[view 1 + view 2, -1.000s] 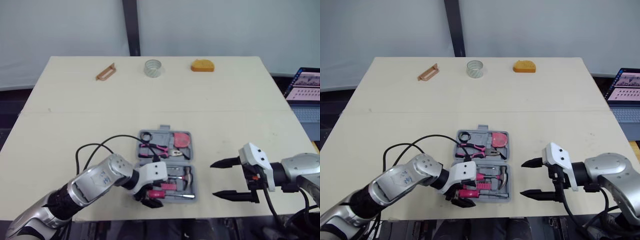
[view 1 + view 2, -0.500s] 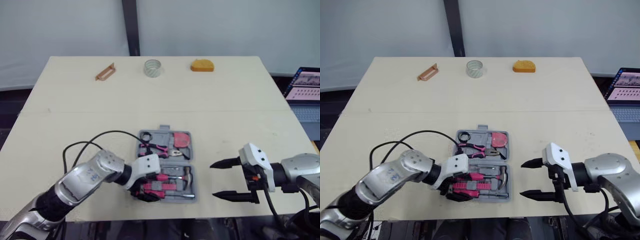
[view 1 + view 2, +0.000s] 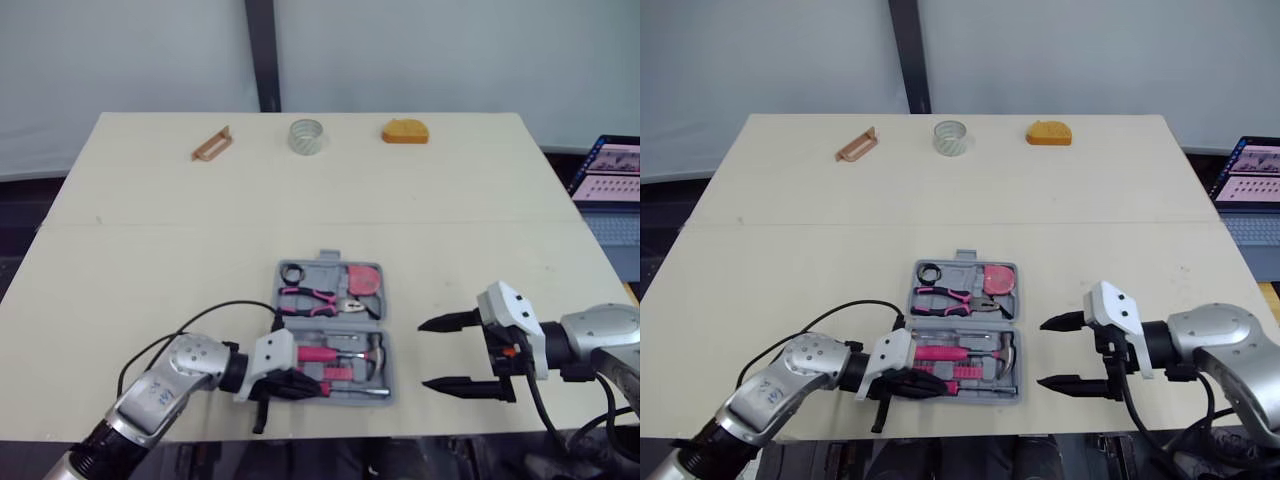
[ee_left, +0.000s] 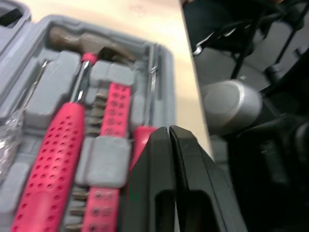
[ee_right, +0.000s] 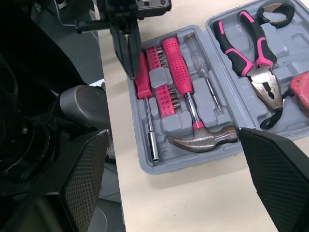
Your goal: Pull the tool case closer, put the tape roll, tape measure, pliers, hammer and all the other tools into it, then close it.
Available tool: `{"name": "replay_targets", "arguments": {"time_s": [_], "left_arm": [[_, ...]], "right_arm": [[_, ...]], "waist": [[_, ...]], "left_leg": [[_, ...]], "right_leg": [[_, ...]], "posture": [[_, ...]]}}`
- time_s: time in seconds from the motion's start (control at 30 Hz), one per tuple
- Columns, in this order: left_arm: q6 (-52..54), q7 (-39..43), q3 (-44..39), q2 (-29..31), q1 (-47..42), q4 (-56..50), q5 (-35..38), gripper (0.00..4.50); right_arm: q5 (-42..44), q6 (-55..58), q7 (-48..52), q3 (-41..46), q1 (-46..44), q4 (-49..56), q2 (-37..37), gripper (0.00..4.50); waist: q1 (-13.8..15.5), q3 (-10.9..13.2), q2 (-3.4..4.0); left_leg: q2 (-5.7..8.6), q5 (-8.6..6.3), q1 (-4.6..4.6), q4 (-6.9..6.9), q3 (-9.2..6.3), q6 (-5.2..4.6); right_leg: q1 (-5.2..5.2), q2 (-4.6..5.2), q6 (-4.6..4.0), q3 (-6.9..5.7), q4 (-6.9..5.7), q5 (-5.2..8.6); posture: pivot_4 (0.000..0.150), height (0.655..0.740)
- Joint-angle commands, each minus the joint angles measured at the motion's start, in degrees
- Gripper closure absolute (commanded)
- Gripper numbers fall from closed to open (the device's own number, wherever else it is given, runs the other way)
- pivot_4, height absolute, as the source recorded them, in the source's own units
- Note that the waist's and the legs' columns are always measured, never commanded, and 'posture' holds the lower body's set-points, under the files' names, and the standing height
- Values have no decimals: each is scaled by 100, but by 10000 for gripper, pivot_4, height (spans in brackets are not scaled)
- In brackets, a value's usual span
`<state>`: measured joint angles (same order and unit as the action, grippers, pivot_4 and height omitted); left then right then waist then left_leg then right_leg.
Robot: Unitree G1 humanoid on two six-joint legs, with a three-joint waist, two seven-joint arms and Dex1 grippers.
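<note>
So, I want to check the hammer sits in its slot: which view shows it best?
The right wrist view: the hammer lies whole, head to handle end, in the tool case. The left wrist view cuts off its handle end; the eye views show it only from a distance.

The head stereo pair looks forward and down from above the near edge of the tabletop [image 3: 150,250], covering it to the far edge. The left wrist camera sits very close over the case [image 4: 53,92], at its near half. The right wrist camera views that case from farther off, from its right side; both wrist views share the hammer [image 5: 203,139].
</note>
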<state>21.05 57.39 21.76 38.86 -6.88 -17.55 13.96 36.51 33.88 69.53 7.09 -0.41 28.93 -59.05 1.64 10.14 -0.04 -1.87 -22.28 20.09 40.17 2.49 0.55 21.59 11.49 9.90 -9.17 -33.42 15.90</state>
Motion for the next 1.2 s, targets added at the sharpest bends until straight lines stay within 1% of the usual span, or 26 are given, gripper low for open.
{"name": "replay_targets", "arguments": {"time_s": [0.03, 0.4, 0.63, 1.03, 1.2], "left_arm": [[-318, -53, 99, -99, 134, 62, -215, 44615], [-576, -110, 180, -170, 175, 387, -598, 44615], [-292, -90, 168, -174, 224, 419, -570, 44615], [-163, -152, 503, -16, 203, 697, -1106, 44615], [-191, -123, 451, -74, 191, 697, -981, 44615]], "right_arm": [[76, -4, -54, 125, 30, 90, 26, 0], [96, 2, -57, 136, 18, 82, 16, 0], [79, 2, -57, 106, -9, 55, 18, 0], [61, 3, -58, 110, -12, 48, 6, 0], [60, 4, -65, 114, -26, 46, 7, 0]], "waist": [[-9, 0, 0], [-4, -1, 1], [-4, -1, 2], [-10, -12, 12], [-7, -21, 21]], "left_leg": [[0, 0, 0, 0, 0, 0], [0, 0, -2, 0, 0, 0], [0, 0, -2, 0, 0, 0], [0, 0, -8, -3, 1, 0], [0, 0, -16, -6, 1, 0]], "right_leg": [[0, 0, 0, 0, 0, 0], [0, 0, 0, 1, -2, 0], [0, 0, 0, 1, -2, 0], [-4, 0, 0, 1, -3, 0], [-11, 0, 0, 2, -2, 0]], "posture": [[1500, 7400], [1500, 7400], [1500, 7400], [1500, 7400], [1500, 7400]]}}
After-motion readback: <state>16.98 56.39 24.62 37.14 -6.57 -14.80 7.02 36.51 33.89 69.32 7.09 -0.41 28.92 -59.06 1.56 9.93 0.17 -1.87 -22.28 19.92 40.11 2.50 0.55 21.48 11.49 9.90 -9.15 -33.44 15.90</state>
